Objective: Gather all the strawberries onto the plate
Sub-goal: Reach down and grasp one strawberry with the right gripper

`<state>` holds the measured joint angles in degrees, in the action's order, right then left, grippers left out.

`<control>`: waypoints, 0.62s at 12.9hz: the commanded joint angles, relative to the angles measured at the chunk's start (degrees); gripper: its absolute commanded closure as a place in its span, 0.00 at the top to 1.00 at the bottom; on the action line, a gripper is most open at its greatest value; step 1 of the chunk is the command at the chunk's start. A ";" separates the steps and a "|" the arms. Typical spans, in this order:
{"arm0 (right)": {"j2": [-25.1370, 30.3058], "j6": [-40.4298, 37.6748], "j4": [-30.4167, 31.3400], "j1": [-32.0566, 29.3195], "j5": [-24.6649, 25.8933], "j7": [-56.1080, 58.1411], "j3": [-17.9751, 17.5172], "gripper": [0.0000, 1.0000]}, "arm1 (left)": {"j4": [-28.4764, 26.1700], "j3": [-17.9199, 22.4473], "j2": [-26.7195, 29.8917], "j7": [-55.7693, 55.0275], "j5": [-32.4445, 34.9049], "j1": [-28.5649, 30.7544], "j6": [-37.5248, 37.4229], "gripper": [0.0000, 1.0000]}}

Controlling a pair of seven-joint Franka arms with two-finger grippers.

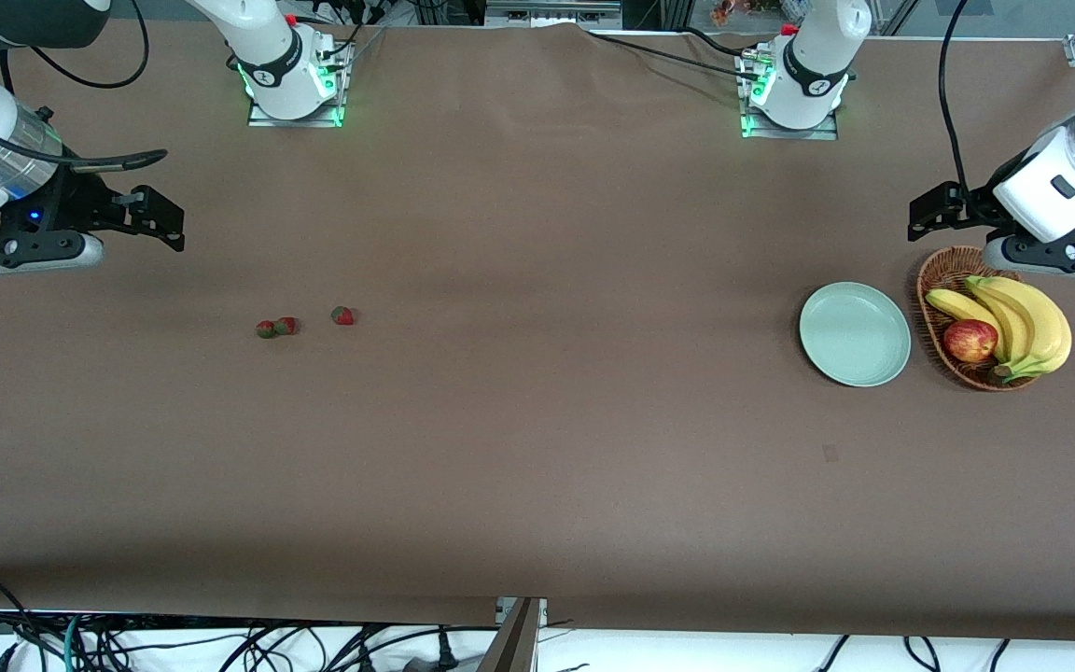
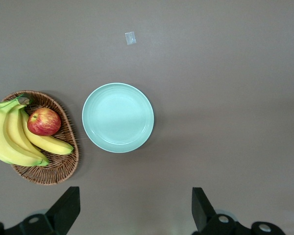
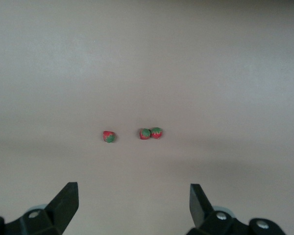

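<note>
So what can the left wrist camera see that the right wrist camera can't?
Only the left wrist view shows the plate, bare, and the basket beside it with bananas and an apple. Only the right wrist view shows the three strawberries lying on the table. Both show brown table and their own open gripper: left gripper, right gripper.

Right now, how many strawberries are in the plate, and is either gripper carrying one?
None are in yet: the plate beside the basket holds nothing. All three strawberries lie on the table toward the right arm's end, two of them touching. Nothing is in hand: the right gripper and left gripper both hang open, carrying nothing. All three pickups remain.
</note>
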<state>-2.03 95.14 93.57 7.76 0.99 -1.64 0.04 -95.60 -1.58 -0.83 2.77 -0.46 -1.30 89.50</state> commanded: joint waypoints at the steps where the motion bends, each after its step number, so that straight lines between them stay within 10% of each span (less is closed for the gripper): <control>1: 0.10 -0.66 -0.06 0.06 0.15 -0.73 -0.04 1.00 | 0.76 0.17 -0.05 1.27 -0.86 -0.29 -1.09 1.00; 8: -8.31 0.22 -0.67 2.34 0.76 1.28 -0.13 1.00 | 1.99 0.17 -0.57 1.18 -0.86 -0.29 -1.09 1.00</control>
<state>-4.50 95.25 93.91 9.61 0.99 -1.48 -0.12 -95.22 -1.65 -0.87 2.78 -0.46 -1.36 89.45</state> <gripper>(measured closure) 0.000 0.000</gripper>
